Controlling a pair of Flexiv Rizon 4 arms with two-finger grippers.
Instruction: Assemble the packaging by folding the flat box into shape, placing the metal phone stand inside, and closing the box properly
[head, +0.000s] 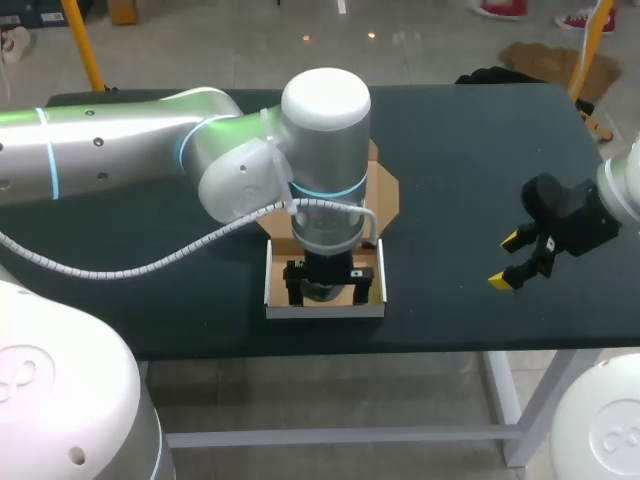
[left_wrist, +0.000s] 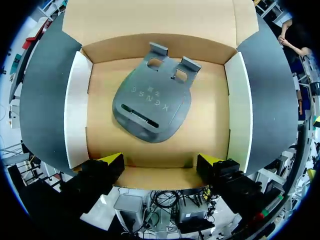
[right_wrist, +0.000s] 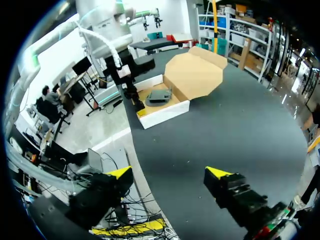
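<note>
**Stand seated in the open box; both grippers empty**

The metal phone stand (left_wrist: 151, 105) lies flat on the floor of the box (left_wrist: 75, 115), folded, slightly askew, its two hinge lugs pointing toward the lid flap (left_wrist: 150, 20). I judge it rigid, dense for its size and smooth-faced, so a pinch across the flat plate would likely slip. The better hold would be across its narrow edges or at the lugs. The box is light, thin cardboard (it will shift or buckle under a careless push). Its lid flap lies open on the table (right_wrist: 225, 130) beyond the far wall, and it is best handled by that flap's free edge, with the base steadied.

My left gripper (left_wrist: 161, 162) hangs directly above the box at its near wall, fingers spread wide with nothing between them. Whether the tips touch the cardboard I cannot tell. My right gripper (right_wrist: 170, 174) hovers over bare table well apart from the box, fingers likewise wide apart and holding nothing.
</note>
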